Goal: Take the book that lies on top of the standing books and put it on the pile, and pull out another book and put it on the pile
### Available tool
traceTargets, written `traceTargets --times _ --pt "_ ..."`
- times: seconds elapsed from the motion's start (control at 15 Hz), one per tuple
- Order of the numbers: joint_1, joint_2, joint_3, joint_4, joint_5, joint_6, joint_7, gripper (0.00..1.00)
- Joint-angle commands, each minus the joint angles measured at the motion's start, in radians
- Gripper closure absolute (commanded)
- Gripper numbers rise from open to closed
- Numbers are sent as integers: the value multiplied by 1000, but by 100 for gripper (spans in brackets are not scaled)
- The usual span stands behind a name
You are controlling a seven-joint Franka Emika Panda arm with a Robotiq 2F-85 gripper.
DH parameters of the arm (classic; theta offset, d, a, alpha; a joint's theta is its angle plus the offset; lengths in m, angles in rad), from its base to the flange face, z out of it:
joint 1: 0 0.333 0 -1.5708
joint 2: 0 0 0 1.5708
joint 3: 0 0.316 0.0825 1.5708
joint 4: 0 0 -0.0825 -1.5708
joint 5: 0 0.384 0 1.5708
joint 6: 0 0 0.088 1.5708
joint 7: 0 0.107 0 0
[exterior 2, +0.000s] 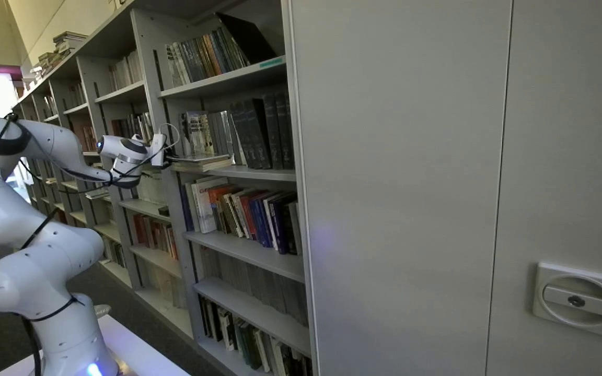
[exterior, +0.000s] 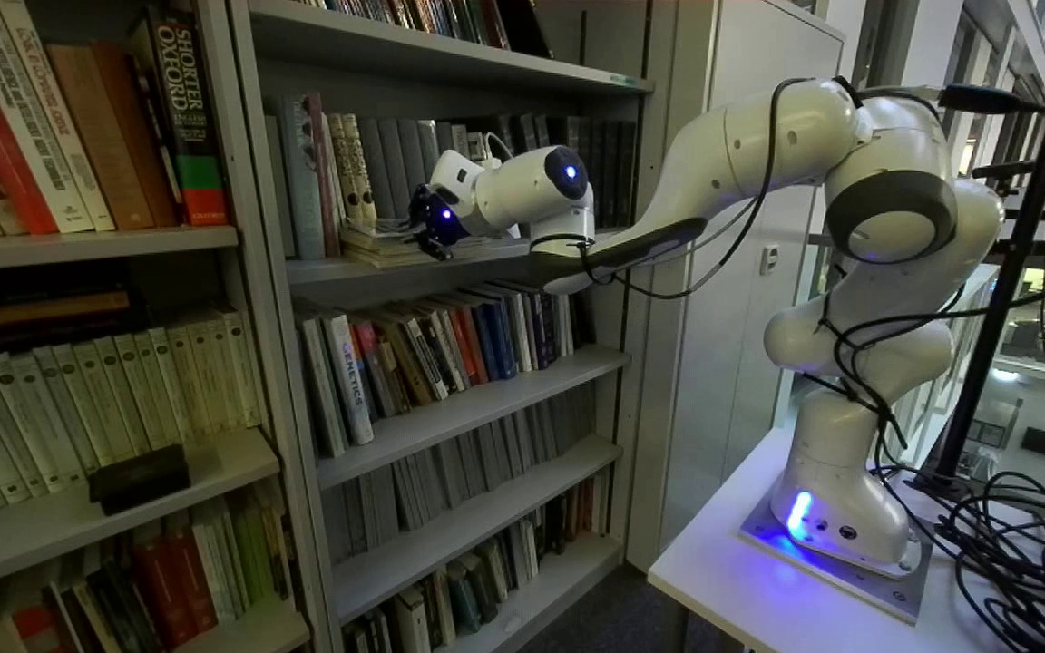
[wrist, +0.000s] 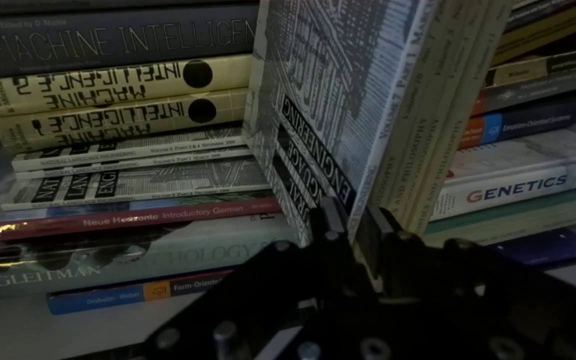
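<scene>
Gripper (wrist: 354, 215) straddles the spine edge of the thin journal (wrist: 328, 95) near a corner; can't tell if it's clamped. Journal is on or just above the pile (wrist: 438, 130). Should be light, floppy, slick-covered, easy to crease; mid-spine pinch would sag least. Standing books (wrist: 118, 120) behind: likely stiffer, heavier where thick.

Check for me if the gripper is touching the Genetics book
Apart. In an exterior view, the gripper is up by the pile, while the Genetics book stands on a lower shelf, a visible gap between them.
</scene>
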State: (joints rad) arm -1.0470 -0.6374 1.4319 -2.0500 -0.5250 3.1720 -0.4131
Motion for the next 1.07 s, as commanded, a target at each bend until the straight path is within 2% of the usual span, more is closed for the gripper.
traceTargets --times 0.0,0.33,0.47,0.67,0.73,0.8,1.0 --pt "37 87 -17 15 -53 -76 -71 50" --pt "91 94 -68 21 -81 -113 -79 12" --pt "138 90 -113 17 -106 -135 -83 1" --pt "263 93 -207 12 -132 -249 -80 0" --pt "333 120 -241 12 -129 -346 -89 0" --pt "400 119 -281 -2 -54 -439 -168 0" --pt "575 127 -389 9 51 -673 -257 0"
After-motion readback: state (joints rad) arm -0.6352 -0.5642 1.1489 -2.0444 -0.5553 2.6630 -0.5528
